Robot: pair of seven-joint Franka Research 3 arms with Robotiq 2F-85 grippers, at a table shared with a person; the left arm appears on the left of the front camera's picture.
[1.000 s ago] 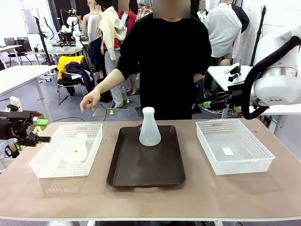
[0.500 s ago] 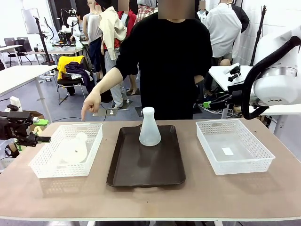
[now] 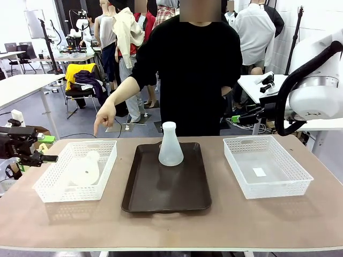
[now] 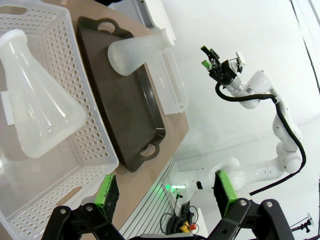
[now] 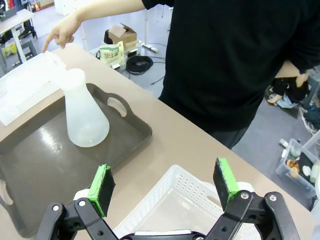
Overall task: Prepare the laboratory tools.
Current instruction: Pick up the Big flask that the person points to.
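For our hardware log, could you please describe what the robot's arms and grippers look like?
The right arm is glossy white with rounded joints, and a thick black cable loops along it. The left gripper and right gripper look alike. Each has black linkage fingers with silver pivot screws, tipped with bright green pads.

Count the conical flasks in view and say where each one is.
2. The upright flask stands at the far end of the dark brown tray, mid-table. The tipped flask lies on its side inside the left white basket. The right basket holds no flask; none seems hidden.
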